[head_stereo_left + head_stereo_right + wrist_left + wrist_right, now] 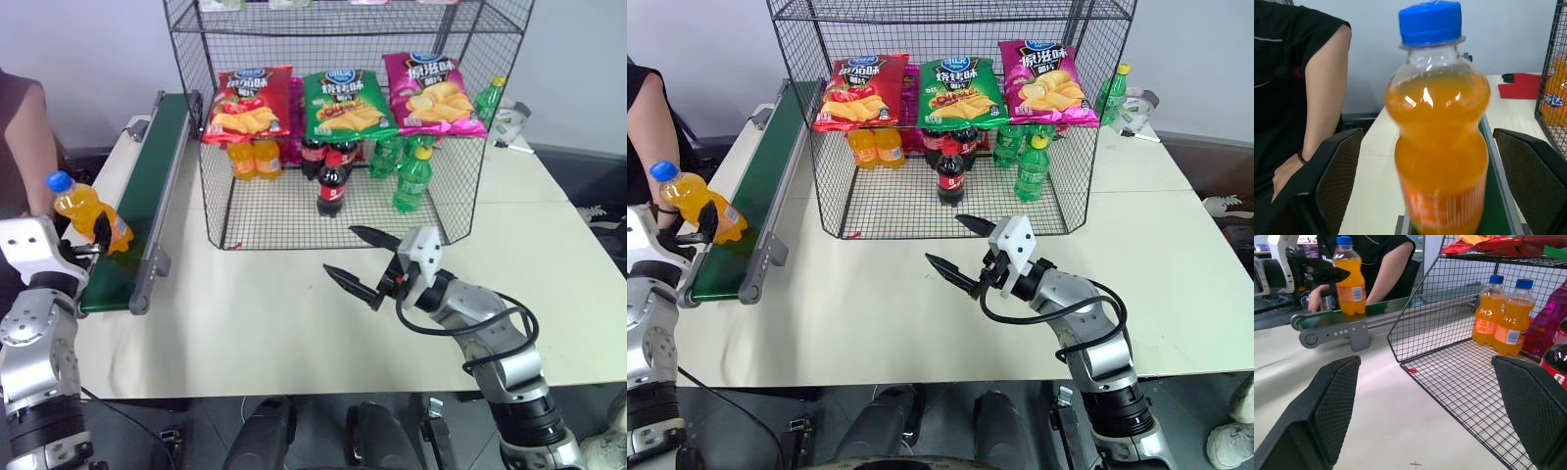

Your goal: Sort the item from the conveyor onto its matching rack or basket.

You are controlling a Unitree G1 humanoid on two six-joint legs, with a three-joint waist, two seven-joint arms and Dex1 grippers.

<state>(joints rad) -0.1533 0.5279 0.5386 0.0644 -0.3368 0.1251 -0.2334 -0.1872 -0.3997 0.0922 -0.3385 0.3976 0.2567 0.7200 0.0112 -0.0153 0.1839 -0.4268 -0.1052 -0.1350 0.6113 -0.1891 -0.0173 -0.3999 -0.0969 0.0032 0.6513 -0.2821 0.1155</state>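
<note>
The item, a clear bottle of orange soda (86,211) with a blue cap, stands upright at the near end of the conveyor (157,162), a dark green belt in a grey frame. My left gripper (88,235) is open around it. In the left wrist view the bottle (1437,142) sits between the two fingers with a gap on each side. My right gripper (340,249) hangs open and empty over the table, just in front of the rack (460,201), a black wire-mesh cage.
Inside the cage stand two orange soda bottles (253,157), cola bottles (331,181) and green bottles (411,176), under red, green and magenta chip bags (343,103). A person (24,137) stands at the left beside the conveyor. Another green bottle (487,98) stands behind the cage.
</note>
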